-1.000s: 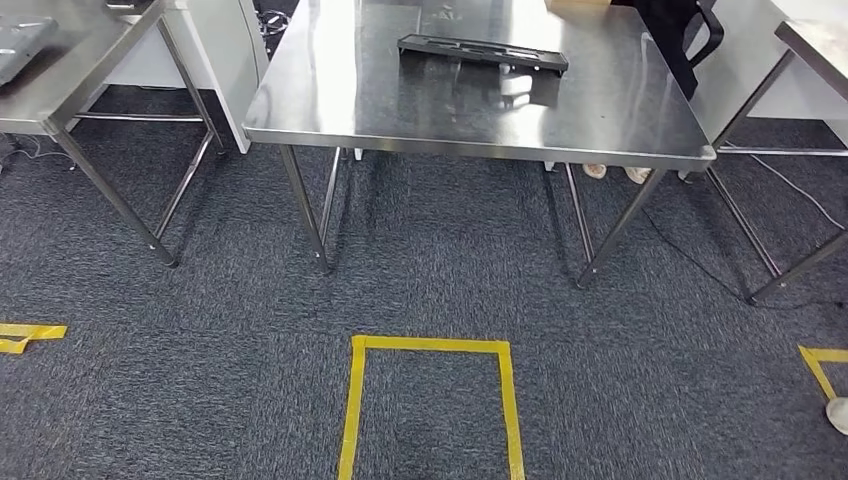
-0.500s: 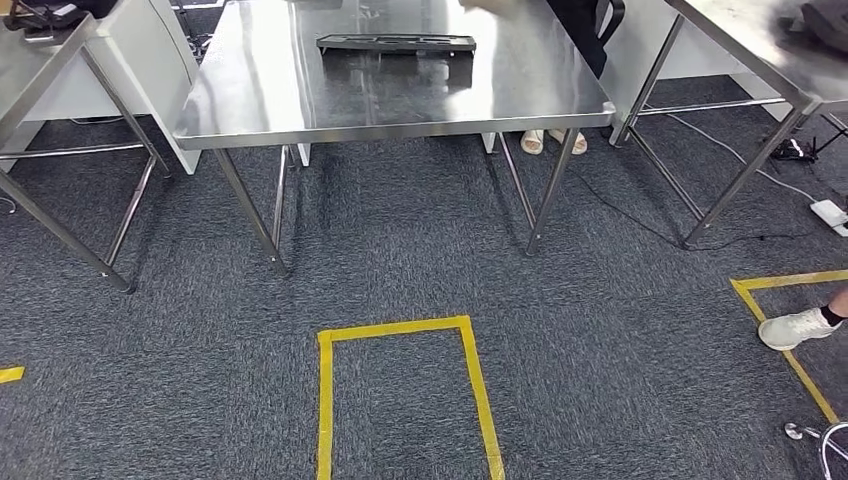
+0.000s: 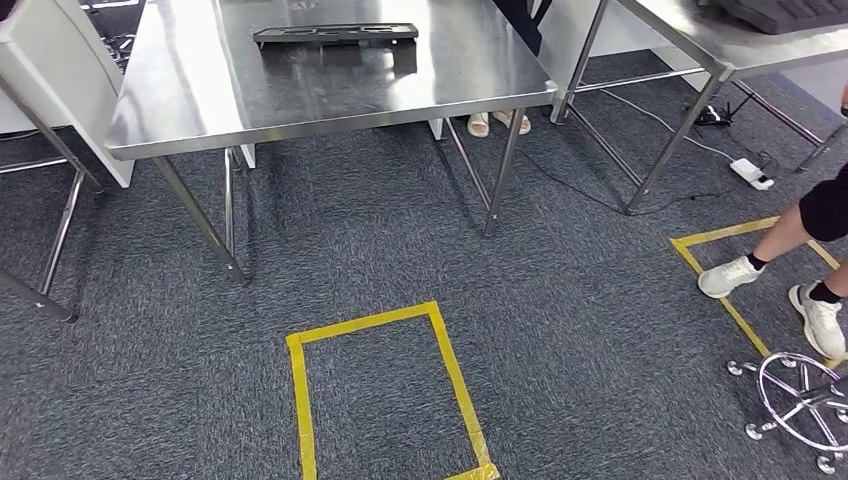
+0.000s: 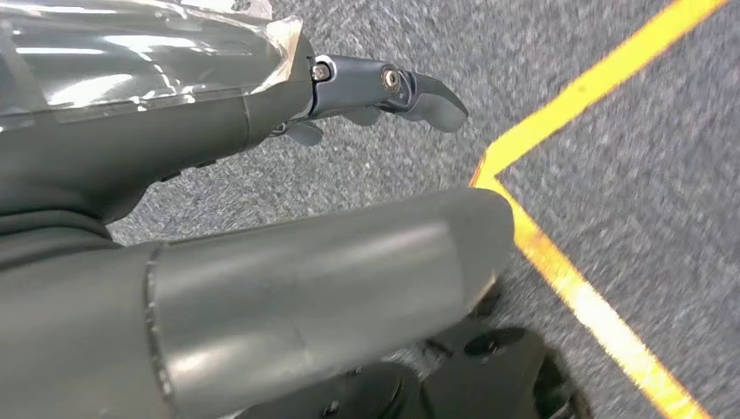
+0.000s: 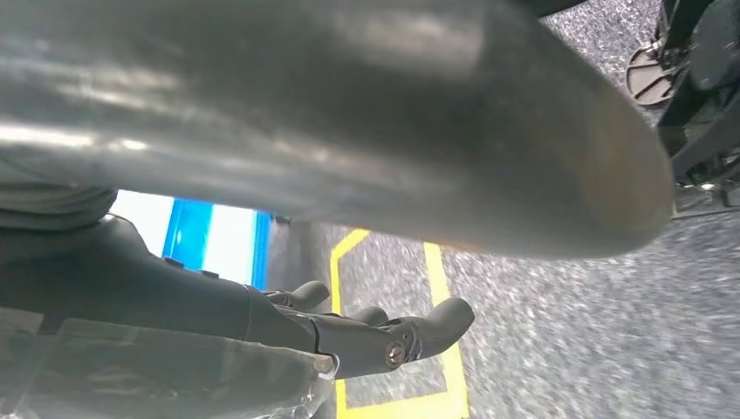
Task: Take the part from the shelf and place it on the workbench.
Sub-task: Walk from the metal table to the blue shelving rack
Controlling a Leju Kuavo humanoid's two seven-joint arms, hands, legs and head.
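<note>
Left hand (image 4: pixel 262 201) empty; right hand (image 5: pixel 332 175) empty

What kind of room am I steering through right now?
Probably an indoor lab or workshop test area: stainless steel workbenches on grey carpet, yellow tape boxes marking spots on the floor, and a black part lying on the nearest bench.

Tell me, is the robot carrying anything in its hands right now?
No. The left hand and right hand both hang over the carpet with nothing in them. The black part lies on the steel table.
</note>
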